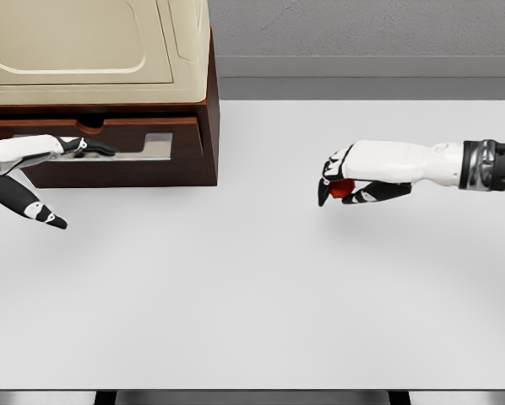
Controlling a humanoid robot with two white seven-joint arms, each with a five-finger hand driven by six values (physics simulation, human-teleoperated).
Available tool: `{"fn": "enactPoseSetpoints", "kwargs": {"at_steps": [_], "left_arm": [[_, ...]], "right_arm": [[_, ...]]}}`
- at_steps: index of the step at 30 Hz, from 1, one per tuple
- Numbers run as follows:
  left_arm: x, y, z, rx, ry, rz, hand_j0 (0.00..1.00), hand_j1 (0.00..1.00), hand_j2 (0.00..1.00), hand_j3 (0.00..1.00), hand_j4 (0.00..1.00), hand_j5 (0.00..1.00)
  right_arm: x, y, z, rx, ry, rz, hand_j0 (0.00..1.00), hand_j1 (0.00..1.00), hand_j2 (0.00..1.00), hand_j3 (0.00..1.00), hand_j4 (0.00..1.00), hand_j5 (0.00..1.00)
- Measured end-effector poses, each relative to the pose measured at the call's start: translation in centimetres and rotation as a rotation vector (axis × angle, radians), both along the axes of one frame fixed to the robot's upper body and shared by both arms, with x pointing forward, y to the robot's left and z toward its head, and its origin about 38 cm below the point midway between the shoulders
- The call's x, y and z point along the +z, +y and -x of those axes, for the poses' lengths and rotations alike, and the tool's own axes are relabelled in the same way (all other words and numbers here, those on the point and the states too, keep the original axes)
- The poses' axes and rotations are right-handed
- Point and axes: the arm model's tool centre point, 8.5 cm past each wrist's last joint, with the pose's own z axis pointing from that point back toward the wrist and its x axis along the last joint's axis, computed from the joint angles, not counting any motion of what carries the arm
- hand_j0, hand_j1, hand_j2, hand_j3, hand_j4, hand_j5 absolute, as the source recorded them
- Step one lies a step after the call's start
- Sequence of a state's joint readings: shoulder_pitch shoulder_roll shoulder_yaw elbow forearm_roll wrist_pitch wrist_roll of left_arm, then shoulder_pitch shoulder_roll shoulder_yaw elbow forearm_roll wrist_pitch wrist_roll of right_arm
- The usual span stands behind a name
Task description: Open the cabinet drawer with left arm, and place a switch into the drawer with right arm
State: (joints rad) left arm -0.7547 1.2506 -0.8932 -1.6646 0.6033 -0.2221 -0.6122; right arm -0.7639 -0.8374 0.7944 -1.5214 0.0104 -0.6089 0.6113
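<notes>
A brown cabinet [206,93] with a cream top stands at the table's back left. Its drawer [117,148] is pulled out a little, showing a dark inside. My left hand [50,181] is at the drawer front, upper fingers [96,148] resting on its edge, thumb hanging below, holding nothing. My right hand [341,187] hovers over the table's right middle, shut on a small red switch [343,187] that is mostly hidden by the fingers.
The white table [252,295] stretches between the two hands. A grey wall runs behind, and the table's front edge lies near the picture's bottom.
</notes>
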Motion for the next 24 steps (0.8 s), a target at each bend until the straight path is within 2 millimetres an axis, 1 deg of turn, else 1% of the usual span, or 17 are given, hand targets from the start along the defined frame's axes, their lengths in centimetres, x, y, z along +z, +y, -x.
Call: {"fn": "enactPoseSetpoints", "kwargs": {"at_steps": [6, 14, 24], "left_arm": [[0.3, 0.0, 0.5, -0.007, 0.0, -0.01, 0.99, 0.99, 0.99, 0.99, 0.99, 0.99], [0.0, -0.1, 1.1, -0.016, 0.012, -0.017, 0.99, 0.99, 0.99, 0.99, 0.99, 0.99], [0.5, 0.0, 1.8, -0.021, 0.018, -0.015, 0.99, 0.99, 0.99, 0.99, 0.99, 0.99]], "right_arm": [[0.4, 0.6, -0.1, 0.012, -0.01, -0.009, 0.49, 0.49, 0.49, 0.49, 0.49, 0.49], [1.2, 1.2, -0.4, 0.024, -0.03, -0.021, 0.49, 0.49, 0.49, 0.49, 0.49, 0.49], [2.2, 2.1, -0.6, 0.042, -0.044, -0.048, 0.49, 0.49, 0.49, 0.49, 0.49, 0.49]]}}
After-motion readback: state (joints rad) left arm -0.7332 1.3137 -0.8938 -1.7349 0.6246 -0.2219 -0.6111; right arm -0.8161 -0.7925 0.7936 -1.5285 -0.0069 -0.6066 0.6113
